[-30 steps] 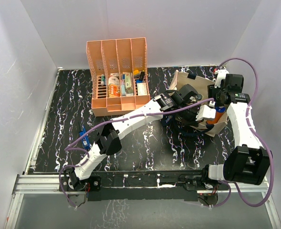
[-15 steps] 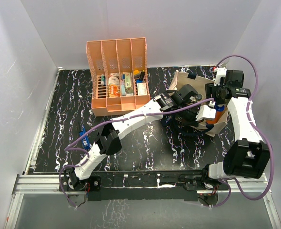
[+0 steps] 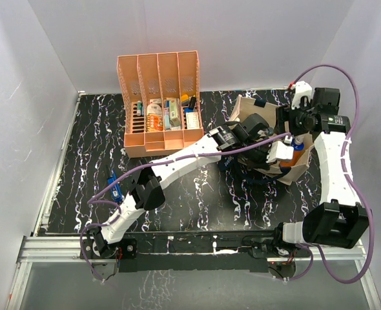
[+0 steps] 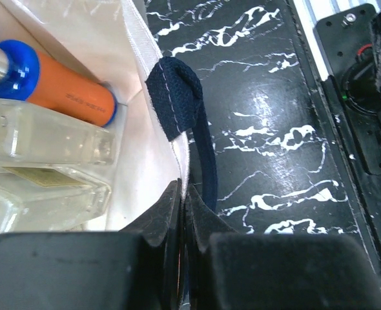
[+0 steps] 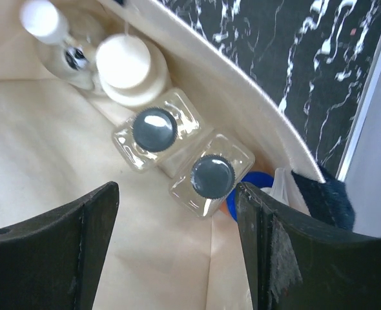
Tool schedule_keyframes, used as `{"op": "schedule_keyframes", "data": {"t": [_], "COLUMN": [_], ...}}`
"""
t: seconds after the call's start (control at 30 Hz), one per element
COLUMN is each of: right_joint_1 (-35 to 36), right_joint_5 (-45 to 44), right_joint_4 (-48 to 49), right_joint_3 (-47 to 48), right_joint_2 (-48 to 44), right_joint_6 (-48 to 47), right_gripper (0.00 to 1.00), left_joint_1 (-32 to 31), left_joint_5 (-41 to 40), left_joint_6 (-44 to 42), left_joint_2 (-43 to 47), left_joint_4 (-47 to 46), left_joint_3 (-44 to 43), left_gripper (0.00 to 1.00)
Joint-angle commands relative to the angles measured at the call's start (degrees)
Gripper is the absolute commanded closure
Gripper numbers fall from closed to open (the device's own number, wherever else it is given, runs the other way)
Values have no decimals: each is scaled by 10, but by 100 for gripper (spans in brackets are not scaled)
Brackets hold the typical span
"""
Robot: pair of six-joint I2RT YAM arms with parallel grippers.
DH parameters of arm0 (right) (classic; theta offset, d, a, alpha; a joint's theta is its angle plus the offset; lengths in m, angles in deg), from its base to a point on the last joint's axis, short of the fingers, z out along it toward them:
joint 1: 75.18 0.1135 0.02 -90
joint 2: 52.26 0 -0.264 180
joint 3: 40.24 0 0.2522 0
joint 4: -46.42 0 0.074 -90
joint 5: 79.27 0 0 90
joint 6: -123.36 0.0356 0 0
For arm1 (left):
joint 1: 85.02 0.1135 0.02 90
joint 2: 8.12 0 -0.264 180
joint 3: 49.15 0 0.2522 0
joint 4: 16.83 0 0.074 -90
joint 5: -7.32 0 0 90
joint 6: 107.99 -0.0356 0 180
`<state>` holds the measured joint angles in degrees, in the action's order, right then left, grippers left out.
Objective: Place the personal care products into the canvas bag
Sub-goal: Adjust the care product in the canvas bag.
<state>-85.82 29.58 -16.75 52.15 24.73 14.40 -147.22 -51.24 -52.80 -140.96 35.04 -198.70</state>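
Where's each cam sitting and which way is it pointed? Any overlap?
Top external: above, behind the bases, looking down on the table; both arms show.
Left wrist: at the bag rim, looking along the left gripper, shut on the canvas.
Right wrist: over the bag, looking down inside past the right gripper, open.
Shared: all see the bag; both wrists see the orange bottle.

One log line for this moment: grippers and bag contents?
left gripper shut on canvas bag rim | right gripper open, empty, over bag | inside: orange bottle, two clear dark-capped bottles
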Motion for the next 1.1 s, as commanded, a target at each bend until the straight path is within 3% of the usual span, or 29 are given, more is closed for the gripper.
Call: {"op": "schedule_keyframes", "data": {"t": [0.0, 0.27, 1.07], "right_joint_1": [-3, -4, -4], "right_joint_5": [54, 58, 35], "right_joint_4": [-4, -6, 1], "right_joint_3": [70, 122, 52], "right_joint_2": [-31, -38, -102], "right_joint_6": [11, 39, 38], "right_gripper": [25, 25, 24], "left_joint_1": [-11, -11, -27], "left_joint_5": [-16, -43, -85], "left_joint_6": [10, 23, 77], "left_joint_2": [30, 45, 71], "left_joint_4": [-23, -50, -101], "left_joint_3": [-42, -61, -72], "left_gripper": [100, 100, 100]}}
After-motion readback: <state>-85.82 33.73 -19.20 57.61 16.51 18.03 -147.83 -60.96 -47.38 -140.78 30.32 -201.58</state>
